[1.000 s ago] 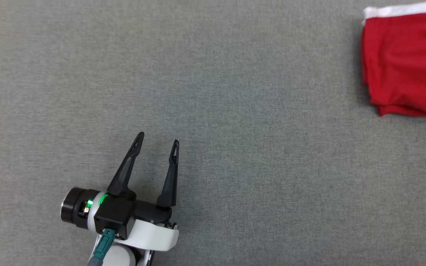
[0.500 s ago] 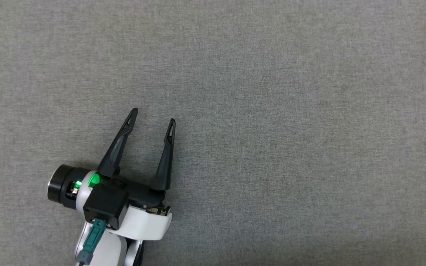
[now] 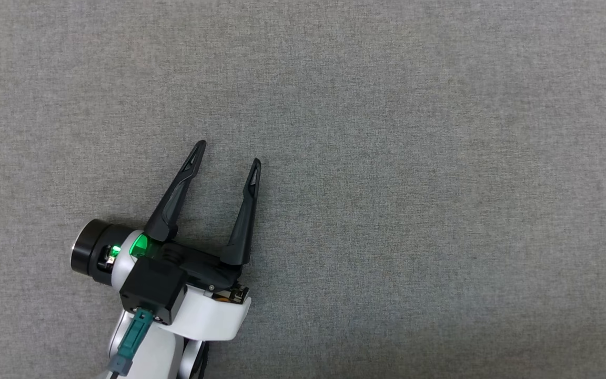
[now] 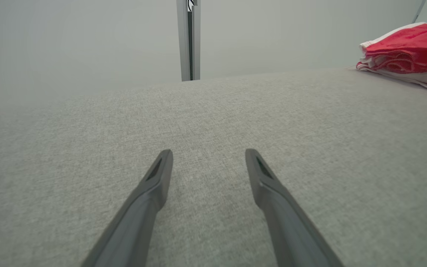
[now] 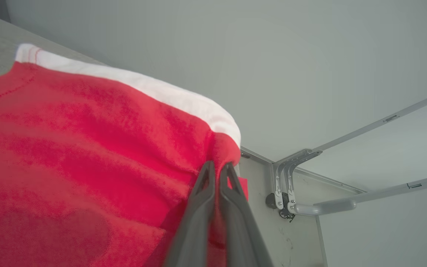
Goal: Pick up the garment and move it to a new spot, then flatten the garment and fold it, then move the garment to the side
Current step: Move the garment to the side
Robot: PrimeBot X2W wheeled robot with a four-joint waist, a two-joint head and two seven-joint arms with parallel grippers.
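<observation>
Right tool [image 5: 219,164] pinching red garment [image 5: 87,148] edge; left tool [image 3: 229,152] spread, empty over worktop [image 3: 413,184]. Garment looks folded, probably mid side-move; release left.

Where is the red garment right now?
The red garment is pinched in the shut right hand in the right wrist view. The left wrist view shows it lying at the far upper right of the grey tabletop.

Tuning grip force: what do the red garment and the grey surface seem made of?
Garment: soft matte fabric, possibly fleece or cotton knit; it folds limply and looks slightly fuzzy.
Surface: matte woven textile, likely upholstery cloth; a fine heathered weave shows.
</observation>
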